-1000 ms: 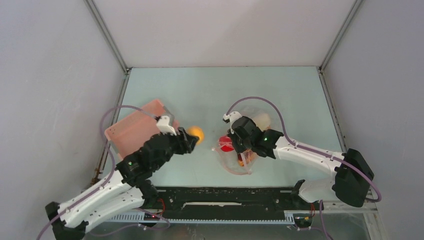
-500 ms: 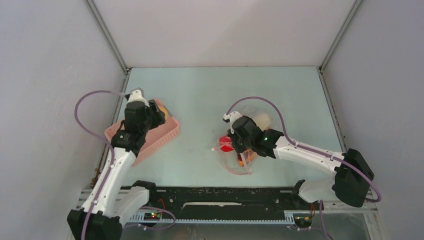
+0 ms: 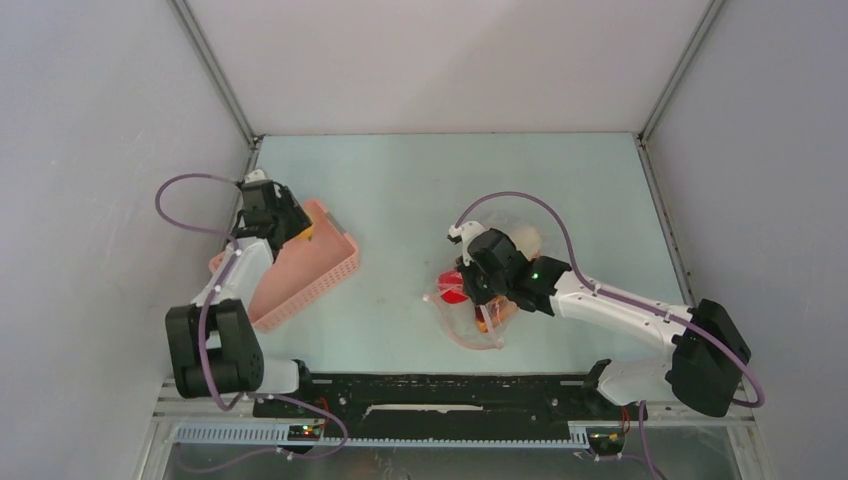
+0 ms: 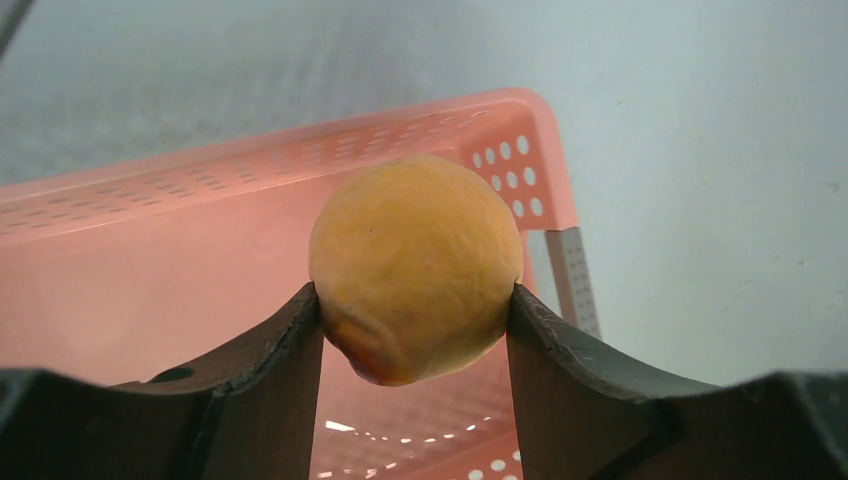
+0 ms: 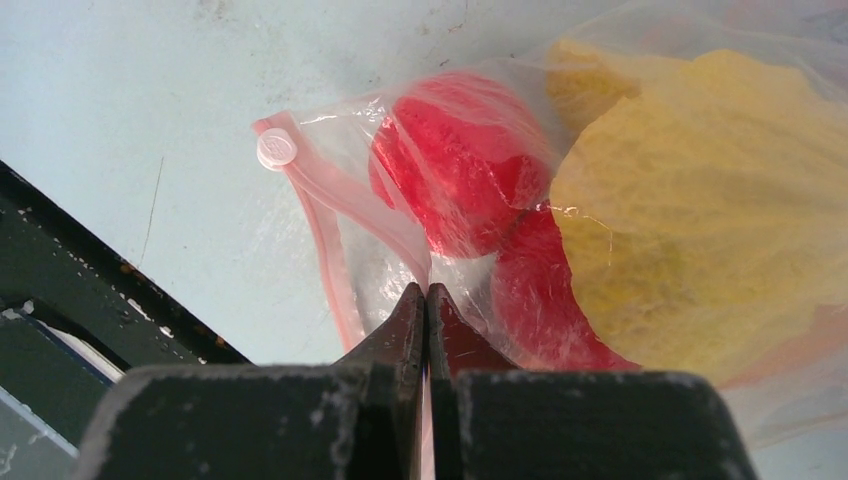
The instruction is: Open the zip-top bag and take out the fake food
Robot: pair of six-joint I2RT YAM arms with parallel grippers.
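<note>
1. The orange-yellow fruit (image 4: 415,268) is out of the bag and clenched between the left jaws, one finger on either flank.
2. Directly beneath and beyond those jaws sits the pink basket (image 4: 150,260). The fruit hangs over it near one corner, so the drop looks to be straight down.
3. The zip-top bag (image 5: 380,265) lies on the bench (image 3: 400,190) right ahead of the right jaws. They are pinched tight on its clear plastic, just beside the pinkish zip strip (image 5: 335,255).
4. That strip runs away from the jaws, up and left to the slider (image 5: 277,148).
5. Further ahead, inside the plastic, are two red fruits (image 5: 460,165) and a yellow piece (image 5: 700,190).
6. The right arm is at the bag, while the left jaws are well apart from it.
</note>
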